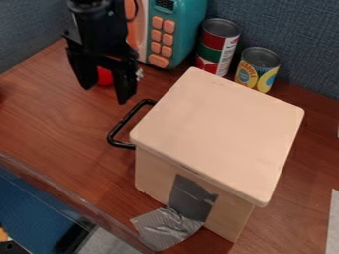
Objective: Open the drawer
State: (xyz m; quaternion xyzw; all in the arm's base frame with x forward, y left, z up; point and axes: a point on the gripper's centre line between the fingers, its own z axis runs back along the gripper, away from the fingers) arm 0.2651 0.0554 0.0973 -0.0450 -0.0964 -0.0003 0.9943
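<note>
Camera view: the black pincer [104,95] has its two fingers spread apart over the brown desk [59,124], near the tan box's [218,129] black handle [124,120].

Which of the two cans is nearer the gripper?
The taller can with the red and green label, beside the teal toy microwave; the shorter, yellow-labelled can stands farther from the gripper.
</note>
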